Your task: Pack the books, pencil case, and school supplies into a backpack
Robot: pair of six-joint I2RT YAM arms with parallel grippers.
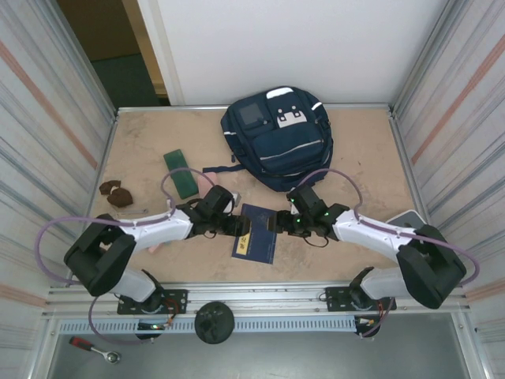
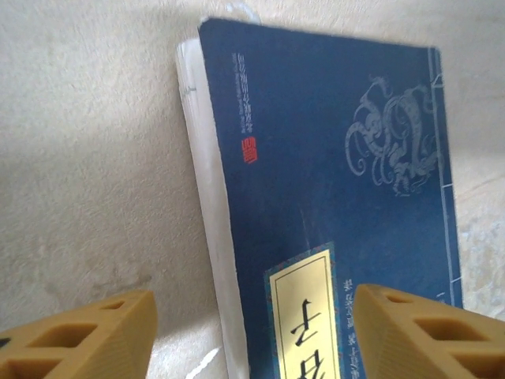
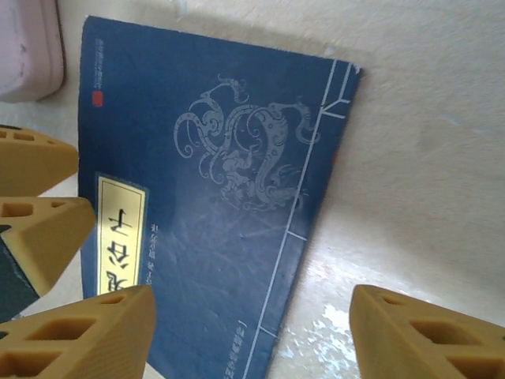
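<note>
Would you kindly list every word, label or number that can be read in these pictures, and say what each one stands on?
Nothing can be quoted with confidence.
book, yellow label: large dark Chinese characters, turned and cut off by the picture edge; not readable.
book cover, small white line of characters and red seal: too small and blurred.
backpack: no legible writing.

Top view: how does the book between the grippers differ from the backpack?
The backpack is large and bulky; the book is small, thin and flat. The backpack carries white stripes and patches; the book a yellow label. The backpack lies at the far side of the table; the book nearer the front. Both are navy blue.
</note>
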